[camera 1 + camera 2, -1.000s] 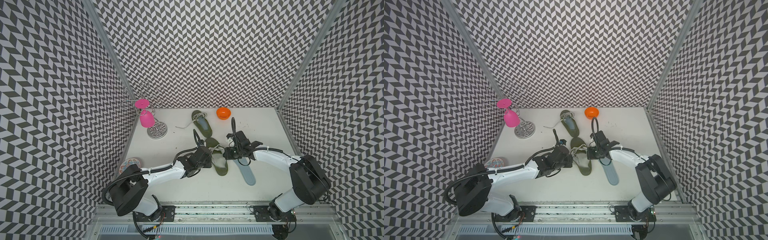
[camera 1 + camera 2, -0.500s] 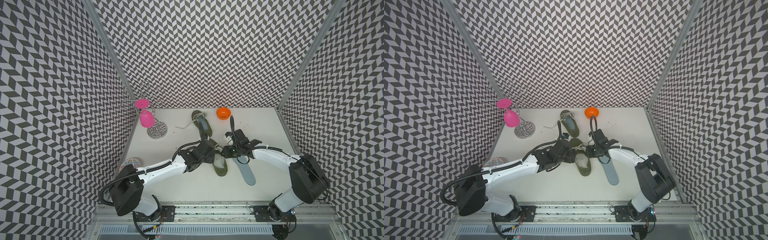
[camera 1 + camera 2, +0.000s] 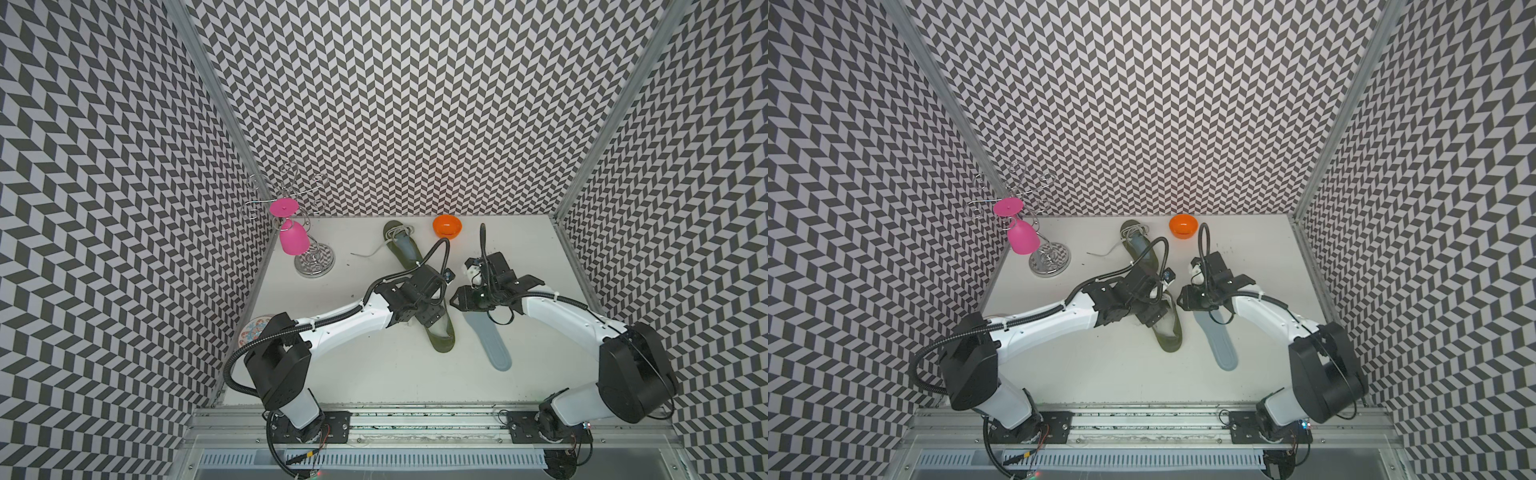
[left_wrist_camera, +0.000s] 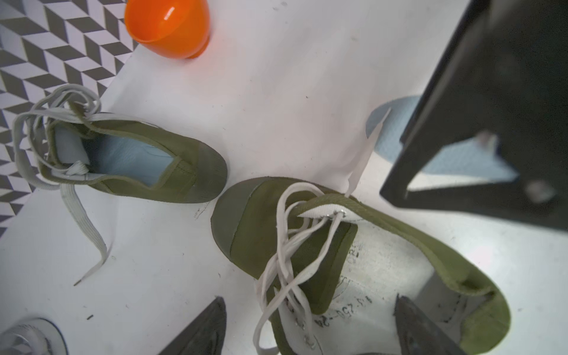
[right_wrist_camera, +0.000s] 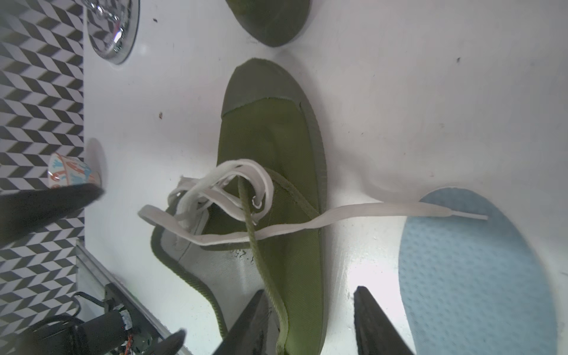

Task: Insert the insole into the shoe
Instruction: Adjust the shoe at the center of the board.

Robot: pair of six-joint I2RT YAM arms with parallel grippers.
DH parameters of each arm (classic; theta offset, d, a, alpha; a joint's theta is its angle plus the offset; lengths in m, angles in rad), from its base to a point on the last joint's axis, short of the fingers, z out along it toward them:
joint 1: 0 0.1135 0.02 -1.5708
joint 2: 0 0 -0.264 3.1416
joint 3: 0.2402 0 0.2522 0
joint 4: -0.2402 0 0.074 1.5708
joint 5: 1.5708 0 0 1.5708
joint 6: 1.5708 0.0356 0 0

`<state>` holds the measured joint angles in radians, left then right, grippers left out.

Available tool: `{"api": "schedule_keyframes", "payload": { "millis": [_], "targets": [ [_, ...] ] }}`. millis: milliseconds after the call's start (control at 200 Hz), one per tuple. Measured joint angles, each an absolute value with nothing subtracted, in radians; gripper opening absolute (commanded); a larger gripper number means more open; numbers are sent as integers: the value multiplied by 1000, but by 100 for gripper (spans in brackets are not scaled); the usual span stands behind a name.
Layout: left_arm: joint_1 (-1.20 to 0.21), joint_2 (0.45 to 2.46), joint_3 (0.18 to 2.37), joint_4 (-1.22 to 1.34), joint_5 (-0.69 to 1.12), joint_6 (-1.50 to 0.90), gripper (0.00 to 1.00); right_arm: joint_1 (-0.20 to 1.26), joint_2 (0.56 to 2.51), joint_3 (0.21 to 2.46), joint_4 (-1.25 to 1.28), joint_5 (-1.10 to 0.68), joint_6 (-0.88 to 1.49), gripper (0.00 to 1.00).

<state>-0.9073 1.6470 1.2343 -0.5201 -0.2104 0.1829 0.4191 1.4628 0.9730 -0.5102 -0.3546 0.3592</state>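
While the surface (image 3: 374, 374) carries the nearer green shoe (image 3: 442, 340) with the blue insole (image 3: 492, 345) lying just beside it, not inside, the left hand (image 4: 309, 299) straddles the shoe's opening, released and empty, and the right hand (image 5: 310, 290) gapes empty over the shoe's edge.

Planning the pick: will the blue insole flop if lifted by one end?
Probably floppy and light: the blue insole looks thin and lies flat. Its dimpled surface should grip fairly well, but the shoelace lying across its edge may drag.
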Motion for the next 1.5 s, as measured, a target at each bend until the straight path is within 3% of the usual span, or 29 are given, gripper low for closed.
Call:
{"api": "schedule_keyframes", "payload": {
  "millis": [521, 696, 886, 1112, 1497],
  "targets": [
    [-892, 1912, 1396, -609, -331, 412, 83, 390, 1443, 952, -557, -400, 368, 50],
    [-870, 1972, 1450, -613, -332, 431, 61, 390, 1443, 950, -552, -408, 369, 52],
    [-834, 1980, 1530, -647, -194, 411, 31, 390, 1434, 915, -551, -413, 374, 56],
    [-777, 1973, 1547, -685, -45, 346, 17, 405, 1416, 871, -553, -416, 382, 60],
    [-673, 1932, 1523, -694, 150, 190, 2, 529, 1423, 885, -509, -394, 444, 66]
  ]
}}
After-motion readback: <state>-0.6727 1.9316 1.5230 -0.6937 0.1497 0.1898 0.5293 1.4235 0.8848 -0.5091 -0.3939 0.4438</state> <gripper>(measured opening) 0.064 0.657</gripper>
